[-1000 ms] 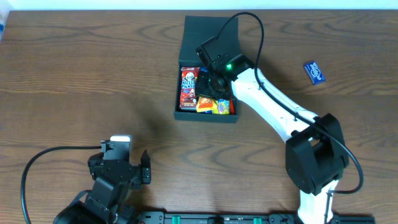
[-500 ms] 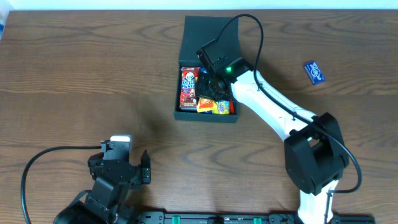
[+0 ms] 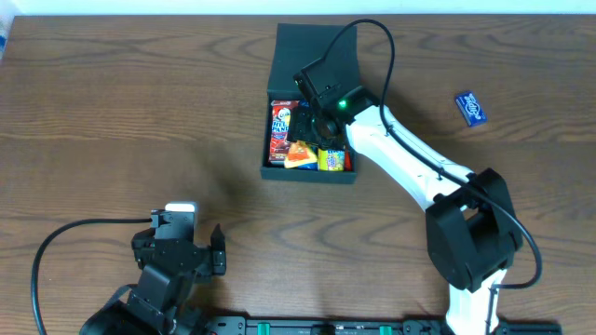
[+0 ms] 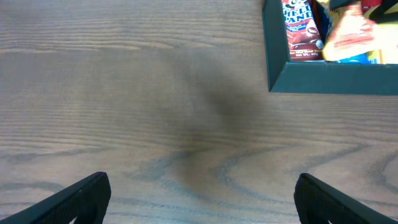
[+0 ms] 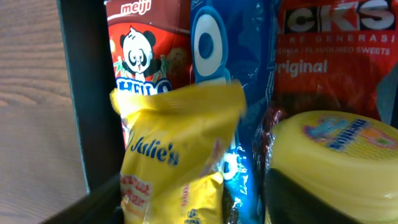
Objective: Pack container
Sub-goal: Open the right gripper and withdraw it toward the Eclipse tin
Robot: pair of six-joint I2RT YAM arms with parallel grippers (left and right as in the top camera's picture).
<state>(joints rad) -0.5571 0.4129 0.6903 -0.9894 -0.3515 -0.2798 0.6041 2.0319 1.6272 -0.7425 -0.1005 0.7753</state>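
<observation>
One view, right wrist, reads Julie's on the yellow packet (image 5: 174, 155); left end effector (image 4: 202, 190) gapes, right end effector (image 5: 193, 208) unclear.

Dark brown wood-grain table (image 3: 140, 121), pretty standard. The dark teal container (image 3: 307, 174) sits on it at the far middle. A small blue snack packet (image 3: 471, 107) lies by itself far right, and a black cable (image 3: 56, 244) loops across the near left.
</observation>
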